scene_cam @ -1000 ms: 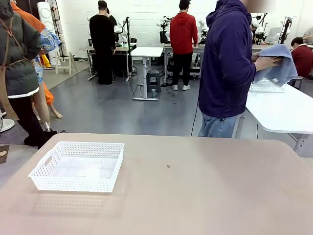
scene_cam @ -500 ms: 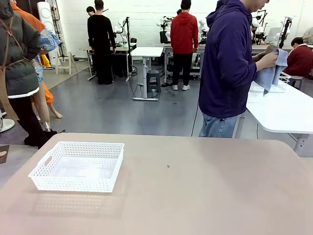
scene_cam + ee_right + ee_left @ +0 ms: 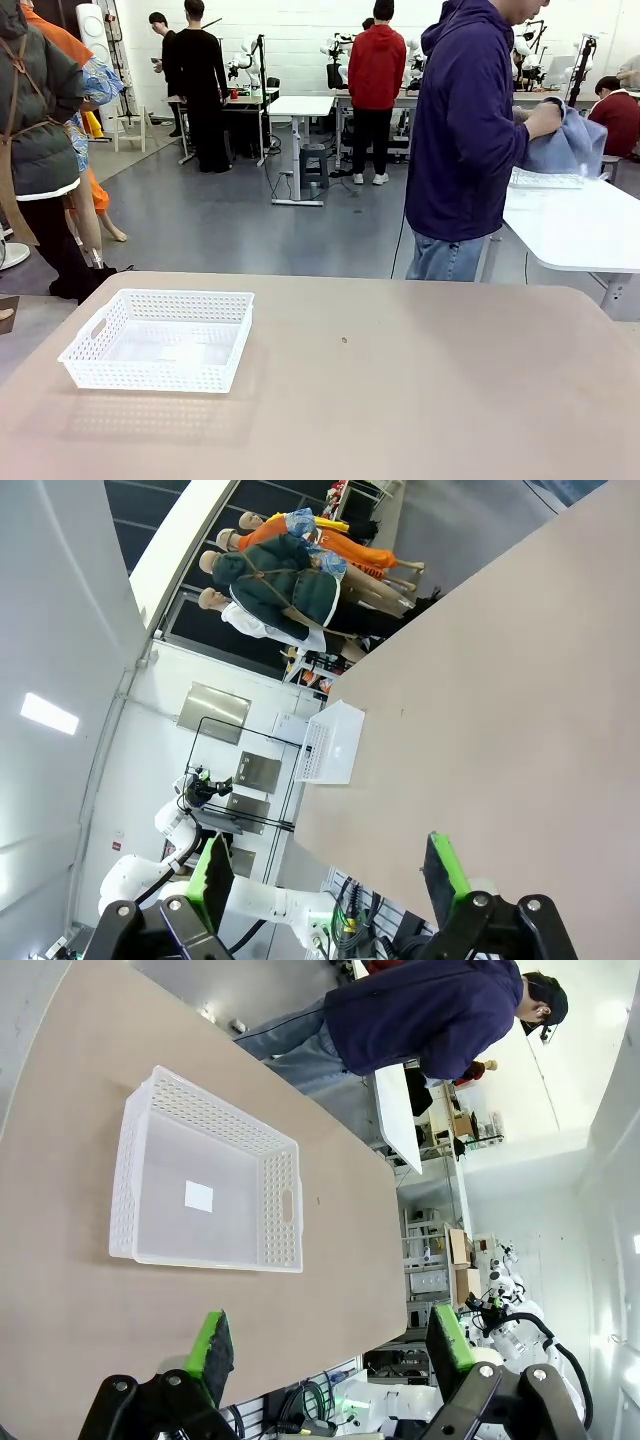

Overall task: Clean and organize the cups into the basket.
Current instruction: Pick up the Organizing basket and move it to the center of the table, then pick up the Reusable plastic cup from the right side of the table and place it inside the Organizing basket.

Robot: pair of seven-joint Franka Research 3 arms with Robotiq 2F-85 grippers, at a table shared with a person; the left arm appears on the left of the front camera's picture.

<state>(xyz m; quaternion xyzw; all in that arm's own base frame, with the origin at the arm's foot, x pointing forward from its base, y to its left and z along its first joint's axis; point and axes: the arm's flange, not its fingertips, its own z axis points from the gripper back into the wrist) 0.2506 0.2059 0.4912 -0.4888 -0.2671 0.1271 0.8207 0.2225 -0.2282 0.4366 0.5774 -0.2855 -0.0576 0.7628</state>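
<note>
The white lattice basket (image 3: pixel 150 374) stands empty on the left part of the tan table (image 3: pixel 400 400). It appears from above, with a small white label on its floor, in the left wrist view (image 3: pixel 280 1210), and far off in the right wrist view (image 3: pixel 330 742). The cups are out of view. My left gripper (image 3: pixel 332 1345) hangs open above the table on the near side of the basket, nothing between its green pads. My right gripper (image 3: pixel 328 872) is open too, above bare table and far from the basket.
A person in a purple hoodie (image 3: pixel 465 130) stands at the far edge, turned to a white side table (image 3: pixel 580 230), working a blue cloth (image 3: pixel 570 145) with both hands. A pale tray (image 3: pixel 545 180) lies on that side table.
The person's hands have shifted the blue cloth, which now hangs bunched lower over the side table. The basket has not moved, and both grippers have moved only slightly.
</note>
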